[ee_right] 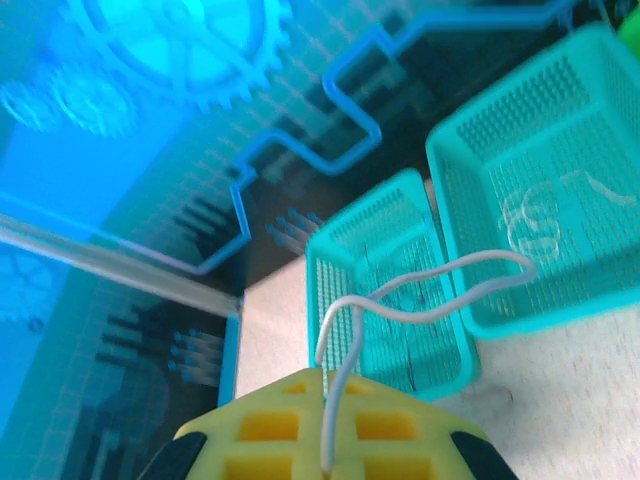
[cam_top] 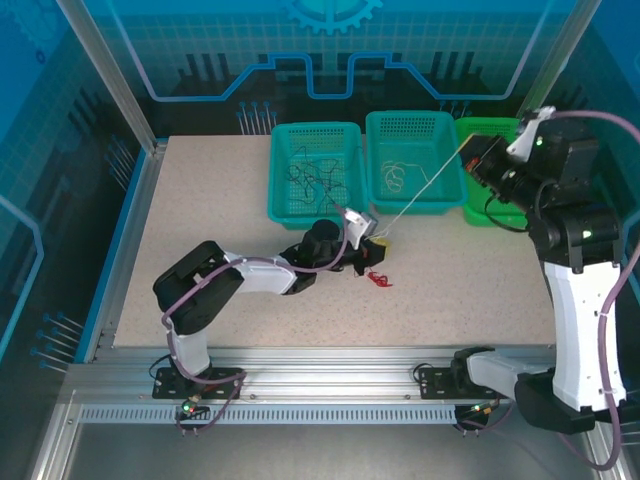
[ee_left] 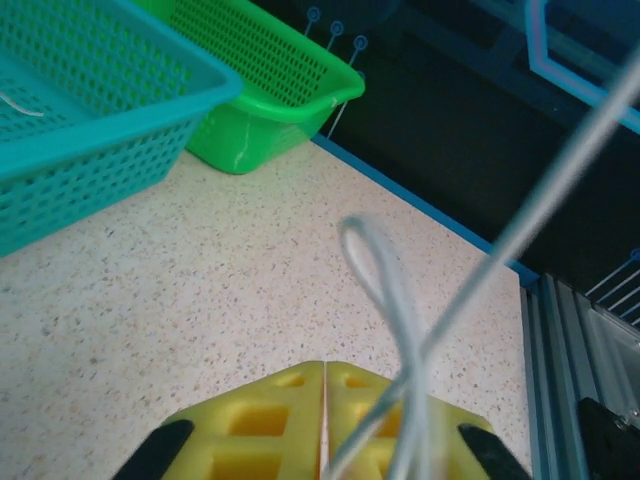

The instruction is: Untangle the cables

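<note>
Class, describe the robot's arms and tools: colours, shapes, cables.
Both the left arm and right arm have white shells, black joints and a purple-grey cable running alongside. The left tool and right tool have yellow fingers with square recesses.

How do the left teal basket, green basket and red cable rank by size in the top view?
left teal basket
green basket, partly hidden behind the right arm, so unsure
red cable

Both jaws closed; left arm [cam_top: 250,275] low, right arm [cam_top: 575,265] raised.
</note>
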`<state>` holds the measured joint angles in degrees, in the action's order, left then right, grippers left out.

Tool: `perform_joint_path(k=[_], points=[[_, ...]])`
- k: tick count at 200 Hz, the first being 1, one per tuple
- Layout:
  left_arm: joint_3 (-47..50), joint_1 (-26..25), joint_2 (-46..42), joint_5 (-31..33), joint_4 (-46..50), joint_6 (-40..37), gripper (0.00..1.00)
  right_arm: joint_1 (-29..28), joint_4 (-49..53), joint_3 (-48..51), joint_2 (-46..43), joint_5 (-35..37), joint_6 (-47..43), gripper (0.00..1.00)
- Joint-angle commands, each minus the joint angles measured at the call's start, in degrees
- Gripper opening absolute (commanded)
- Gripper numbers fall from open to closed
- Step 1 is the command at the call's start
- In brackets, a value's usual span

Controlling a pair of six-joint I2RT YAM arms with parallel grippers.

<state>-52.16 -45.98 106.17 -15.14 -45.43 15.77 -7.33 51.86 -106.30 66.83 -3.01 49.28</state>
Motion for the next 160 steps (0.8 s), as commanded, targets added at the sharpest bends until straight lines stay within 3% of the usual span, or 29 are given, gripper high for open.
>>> perform_joint_path(k=[1,83,120,160], points=[[5.78,0.75,3.29,3.19,6.61,2.19,0.22,2.68,-12.29,-10.58,0.92,2.47,-2.78,0.00],[9.05,1.34,1.90,3.63,-1.22,5.17,0.32,2.90,-14.15,-24.98,13.49,-2.35,-2.11,0.00],[8.93,1.55,-5.87,3.27,-1.90,4.46,0.71,2.86,-15.21,-24.87,17.58,0.91,0.99,0.00],[6.31,1.84,-17.02,6.11,7.33,-0.15,0.97,0.62,-13.41,-25.99,23.81,4.96,2.24,0.00]])
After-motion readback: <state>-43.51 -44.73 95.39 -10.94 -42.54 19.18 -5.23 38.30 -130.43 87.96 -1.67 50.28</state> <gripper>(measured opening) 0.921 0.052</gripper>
